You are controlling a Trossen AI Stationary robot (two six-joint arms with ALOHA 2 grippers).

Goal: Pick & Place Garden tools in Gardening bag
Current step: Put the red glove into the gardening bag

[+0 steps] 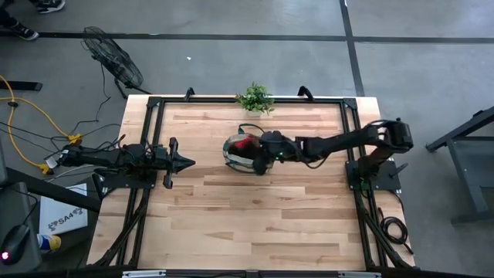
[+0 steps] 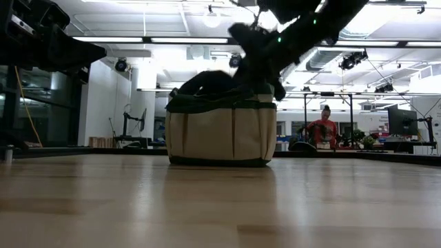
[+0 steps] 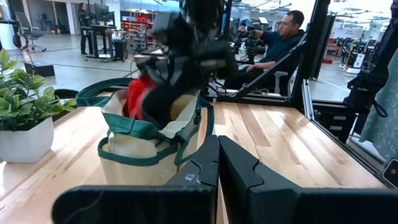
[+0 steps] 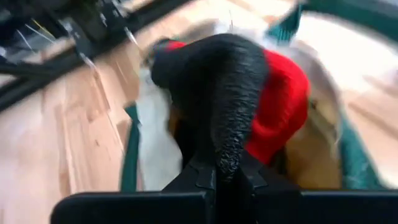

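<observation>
1. Pinching a black glove (image 4: 217,81) with a red cuff, my right fingers (image 4: 217,171) are pressed together on its fabric; the glove drapes forward from their tips.
2. My right gripper (image 1: 258,154) hangs just over the open mouth of the gardening bag (image 2: 220,131), and the glove droops from my fingers into that opening, its red cuff (image 3: 138,93) showing above the green rim.
3. The bag stands upright on the wooden counter (image 1: 255,216), directly below my right fingertips.
4. A small potted plant (image 1: 255,99) sits near the bag, beyond it at the counter's far edge, apart from my fingers.
5. My left gripper (image 1: 185,162) waits well away from the bag, its fingers (image 3: 242,168) pressed together on nothing and pointing toward the bag.
</observation>
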